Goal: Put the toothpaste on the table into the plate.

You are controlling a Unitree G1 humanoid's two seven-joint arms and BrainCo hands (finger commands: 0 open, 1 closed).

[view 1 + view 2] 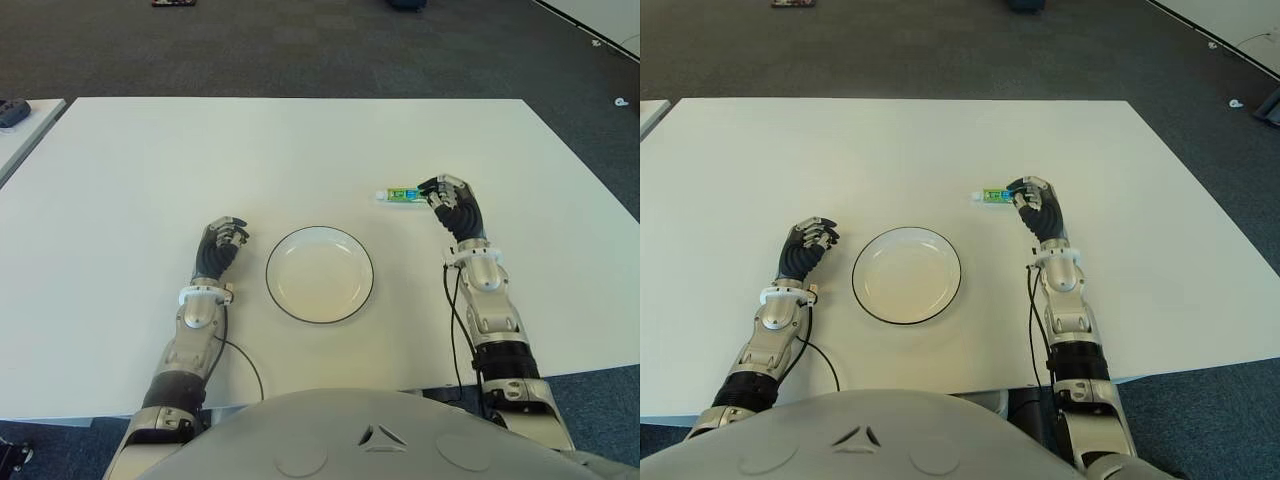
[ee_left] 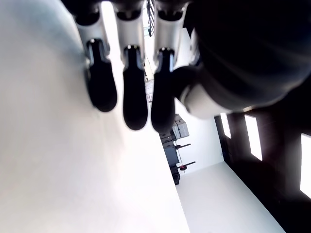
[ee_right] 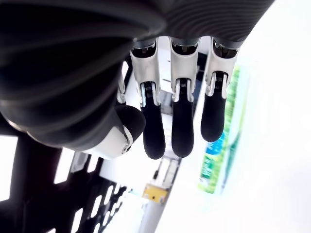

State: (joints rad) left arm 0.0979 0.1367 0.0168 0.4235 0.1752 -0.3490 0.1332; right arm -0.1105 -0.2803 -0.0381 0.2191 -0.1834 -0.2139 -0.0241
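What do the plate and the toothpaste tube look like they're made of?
The plate: probably glazed ceramic or enamel, going by its smooth off-white surface and thin dark rim; metal underneath cannot be ruled out. The toothpaste, near the right hand fingertips: seemingly a soft plastic tube, glossy green and blue print, white cap end.

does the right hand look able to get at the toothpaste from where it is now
Probably yes. The right hand is still raised above the table near the toothpaste, fingers curled but not closed on it. Nothing lies between them on the table.
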